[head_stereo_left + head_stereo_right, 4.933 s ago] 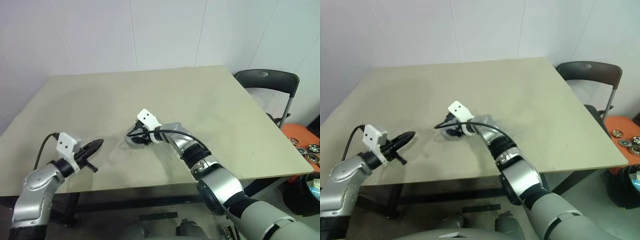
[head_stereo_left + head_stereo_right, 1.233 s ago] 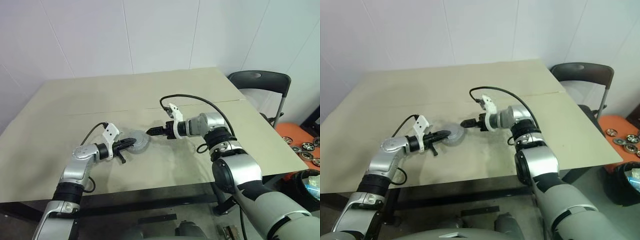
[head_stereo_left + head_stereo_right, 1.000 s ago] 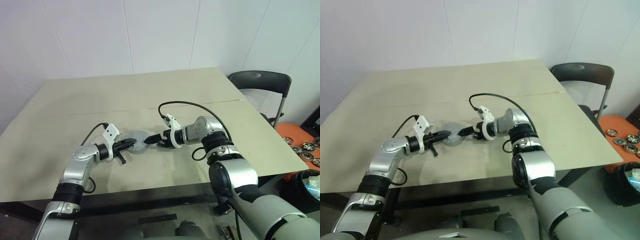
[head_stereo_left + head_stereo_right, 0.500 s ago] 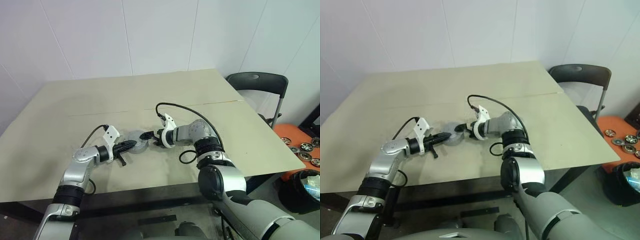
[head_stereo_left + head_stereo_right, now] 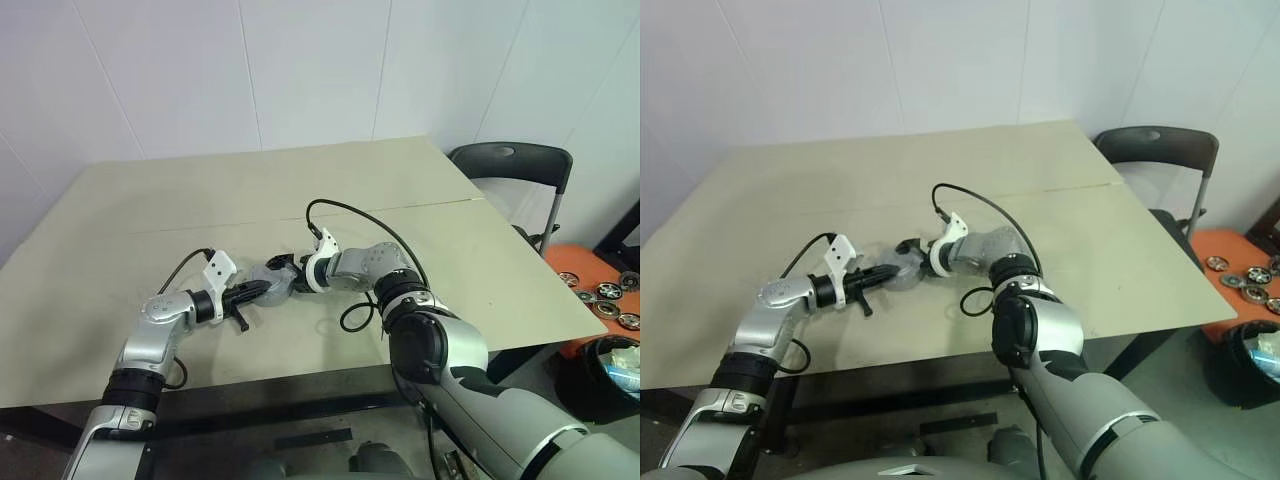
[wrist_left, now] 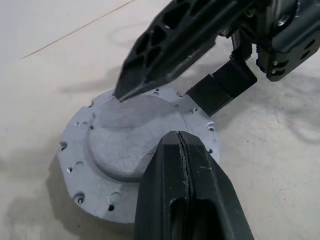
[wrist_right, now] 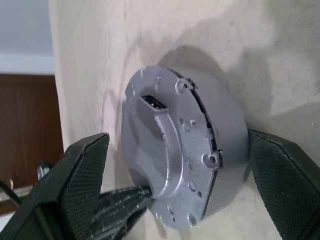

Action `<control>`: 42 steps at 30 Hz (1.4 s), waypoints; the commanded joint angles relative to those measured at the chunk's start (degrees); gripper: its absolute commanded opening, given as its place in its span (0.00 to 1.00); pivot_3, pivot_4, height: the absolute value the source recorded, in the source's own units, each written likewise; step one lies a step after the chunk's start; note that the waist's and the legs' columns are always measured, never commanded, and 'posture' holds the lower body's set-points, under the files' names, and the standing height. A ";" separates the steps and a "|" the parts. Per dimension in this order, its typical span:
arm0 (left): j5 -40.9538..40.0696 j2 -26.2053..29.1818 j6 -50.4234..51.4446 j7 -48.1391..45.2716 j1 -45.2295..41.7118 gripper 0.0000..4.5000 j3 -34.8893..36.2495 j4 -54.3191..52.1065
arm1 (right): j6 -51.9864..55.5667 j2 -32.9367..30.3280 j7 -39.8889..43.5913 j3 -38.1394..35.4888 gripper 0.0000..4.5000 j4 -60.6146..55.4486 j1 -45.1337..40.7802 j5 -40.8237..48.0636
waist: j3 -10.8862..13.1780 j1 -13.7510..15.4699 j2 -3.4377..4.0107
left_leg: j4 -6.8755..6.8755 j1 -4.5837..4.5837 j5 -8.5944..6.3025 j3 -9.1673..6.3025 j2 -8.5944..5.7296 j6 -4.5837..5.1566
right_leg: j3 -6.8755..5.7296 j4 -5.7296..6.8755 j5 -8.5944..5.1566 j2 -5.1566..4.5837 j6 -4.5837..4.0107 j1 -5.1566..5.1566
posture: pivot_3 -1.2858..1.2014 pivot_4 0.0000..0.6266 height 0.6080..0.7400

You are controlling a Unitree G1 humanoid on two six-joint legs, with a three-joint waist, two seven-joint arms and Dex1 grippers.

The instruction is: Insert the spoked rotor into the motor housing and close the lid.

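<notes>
The motor housing (image 7: 227, 117) stands on the table as a short silver-grey cylinder. The lid (image 7: 165, 150), a grey disc with a raised centre and small holes, lies flat on top of it. The spoked rotor is hidden. My left gripper (image 6: 179, 145) is shut with nothing between its fingers, and its tip rests on the lid (image 6: 115, 145) from the left. My right gripper (image 7: 177, 135) is open, one finger on each side of the housing. Its fingers (image 6: 165, 40) reach over the lid's far edge. From the head camera both grippers meet at the housing (image 5: 277, 274) near the table's middle.
The beige table (image 5: 180, 200) has a thin seam running across it. A dark chair (image 5: 515, 165) stands at the right edge. On the floor to the right are an orange tray with small wheels (image 5: 600, 290) and a black bin (image 5: 612, 362).
My right gripper has rolled at the housing, so its open fingers now straddle it. The left gripper has moved right and down onto the lid.
</notes>
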 commanded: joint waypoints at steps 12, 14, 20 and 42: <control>2.82 0.07 -0.22 0.19 -0.32 0.00 -3.19 3.71 | -0.05 7.19 3.91 -0.19 0.34 2.13 -1.78 4.93 | 0.03 -1.95 -0.02 | -0.16 -0.32 0.00 0.01 0.00 0.00 | 0.12 0.00 0.01 0.01 -0.01 -0.28 | 0.52 0.00 1.00; 2.82 0.10 -0.29 0.26 -0.33 0.00 -3.16 3.74 | -0.11 7.15 4.09 0.32 0.29 2.22 -1.70 4.61 | 0.02 -2.05 0.10 | -0.15 -0.22 0.00 0.01 -0.02 0.00 | 0.12 -0.01 0.01 -0.02 -0.01 -0.14 | 0.52 0.00 1.00; 2.75 0.12 -0.62 0.92 -0.31 0.00 -2.76 3.73 | -0.28 7.23 5.01 1.54 0.28 2.47 -1.63 4.18 | 0.03 -2.11 0.12 | -0.06 -0.16 0.00 0.00 -0.03 0.00 | 0.11 -0.01 0.01 -0.01 0.00 -0.05 | 0.52 0.00 1.00; -35.57 -8.26 22.00 16.75 -0.82 0.00 26.81 -16.61 | -2.55 7.21 7.91 2.55 0.27 2.95 -0.54 5.05 | 0.15 -2.46 -0.06 | -0.08 -0.38 0.00 0.00 0.01 0.00 | 0.12 -0.01 0.01 0.02 0.00 -0.29 | 0.52 0.00 1.00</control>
